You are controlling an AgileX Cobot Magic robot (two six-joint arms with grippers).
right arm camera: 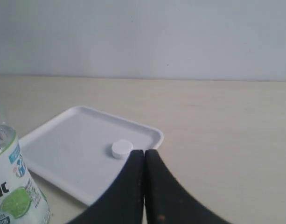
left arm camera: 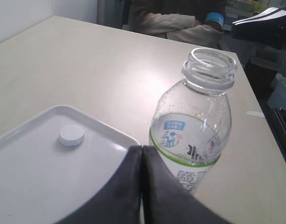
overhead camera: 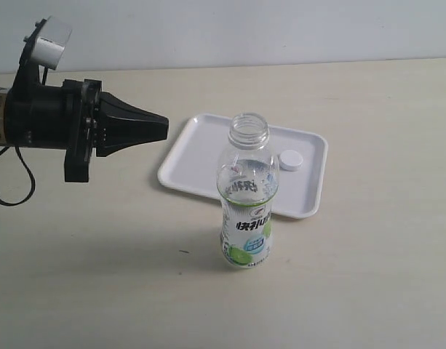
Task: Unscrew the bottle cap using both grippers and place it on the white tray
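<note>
Cap (overhead camera: 290, 160) lies flat on tray (overhead camera: 197, 156), right of centre. Bottle (overhead camera: 246, 211) stands open on counter (overhead camera: 99, 276). Left tool (overhead camera: 164, 125) upper left, clenched empty, well apart. Right tool (right arm camera: 143, 156) clenched empty, cap just beyond its tips, likely nearer.

Looks like a robotics lab or test room to me, not anybody's home. There's a plain cream table (overhead camera: 368, 291) with a bare white wall (overhead camera: 281, 29) behind its far edge, and a cabled-up left gripper (overhead camera: 164, 125) reaching in over the left edge. The left wrist view shows someone in a beige jacket (left arm camera: 175, 23) sitting arms folded past one end, with clutter (left arm camera: 279, 93) off the side edge.
</note>
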